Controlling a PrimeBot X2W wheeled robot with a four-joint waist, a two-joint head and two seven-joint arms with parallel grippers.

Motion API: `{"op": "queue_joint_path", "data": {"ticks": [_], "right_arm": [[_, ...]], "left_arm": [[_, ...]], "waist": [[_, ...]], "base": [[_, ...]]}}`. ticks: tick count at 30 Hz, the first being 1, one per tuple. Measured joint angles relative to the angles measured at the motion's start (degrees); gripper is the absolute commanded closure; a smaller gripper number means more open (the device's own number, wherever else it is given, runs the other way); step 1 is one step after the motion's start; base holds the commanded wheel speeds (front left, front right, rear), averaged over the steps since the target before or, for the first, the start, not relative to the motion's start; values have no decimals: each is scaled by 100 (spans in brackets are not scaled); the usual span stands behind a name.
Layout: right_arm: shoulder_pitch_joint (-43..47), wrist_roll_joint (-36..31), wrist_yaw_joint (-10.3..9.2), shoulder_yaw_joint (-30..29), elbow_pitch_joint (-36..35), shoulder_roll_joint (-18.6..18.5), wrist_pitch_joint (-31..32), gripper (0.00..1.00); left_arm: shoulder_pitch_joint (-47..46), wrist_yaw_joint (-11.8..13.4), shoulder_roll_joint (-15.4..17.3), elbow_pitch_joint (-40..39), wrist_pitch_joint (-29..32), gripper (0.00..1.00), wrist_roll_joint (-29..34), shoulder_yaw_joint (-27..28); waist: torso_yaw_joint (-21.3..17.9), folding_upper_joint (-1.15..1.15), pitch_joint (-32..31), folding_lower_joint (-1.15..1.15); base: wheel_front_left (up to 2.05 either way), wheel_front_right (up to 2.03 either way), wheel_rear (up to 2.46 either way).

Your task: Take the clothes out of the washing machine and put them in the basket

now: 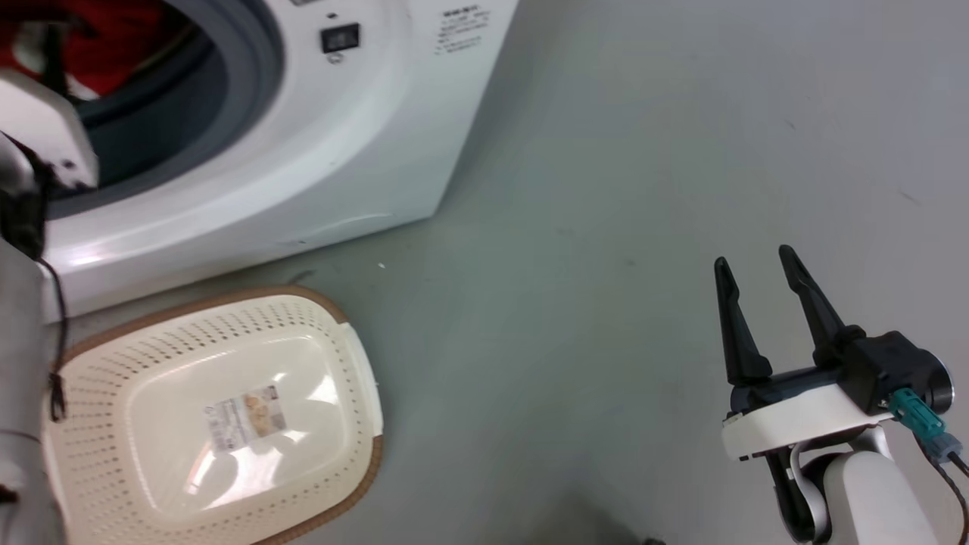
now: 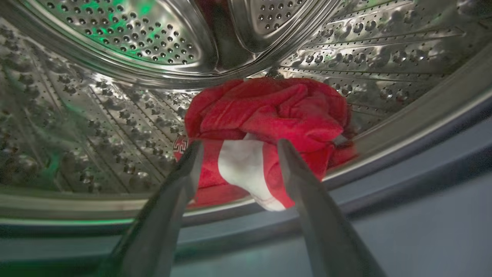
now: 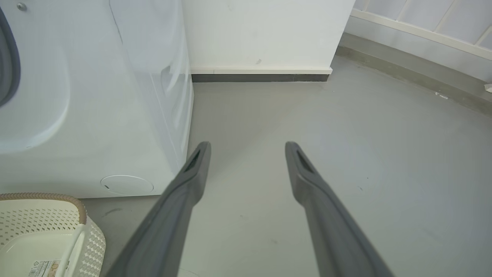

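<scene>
Floor: plain grey, lightly scuffed.
Wall: white, with dark skirting.
Washing machine: upper left, its opening cut off by the frame edge and the pale forearm.
Basket: lower left on the floor, left side hidden.
Clothes: red, bunched at the drum's front lip.
Left gripper: fingers apart, flanking the white patch; contact unclear.
Right gripper: fingers spread, holding nothing, lower right.

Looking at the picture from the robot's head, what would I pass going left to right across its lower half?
The robot's pale left forearm → the cream basket, nothing in it → bare grey floor → the right gripper, its two dark fingers apart.
</scene>
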Motion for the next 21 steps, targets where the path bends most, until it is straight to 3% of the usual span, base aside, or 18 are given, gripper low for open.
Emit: {"op": "queue_joint_path", "data": {"ticks": [10, 21], "right_arm": [[-243, 327, 1, 363, 233, 1, -149, 0], [-285, 512, 0, 571, 257, 2, -188, 0]], "left_arm": [[-1359, -85, 684, 358, 1233, 0, 4, -108], [-2044, -134, 1107, 587, 3243, 0, -63, -316]], "waist": [[-566, 0, 703, 0], [-934, 0, 1136, 0]], "base": [[0, 0, 0], [0, 0, 0]]}}
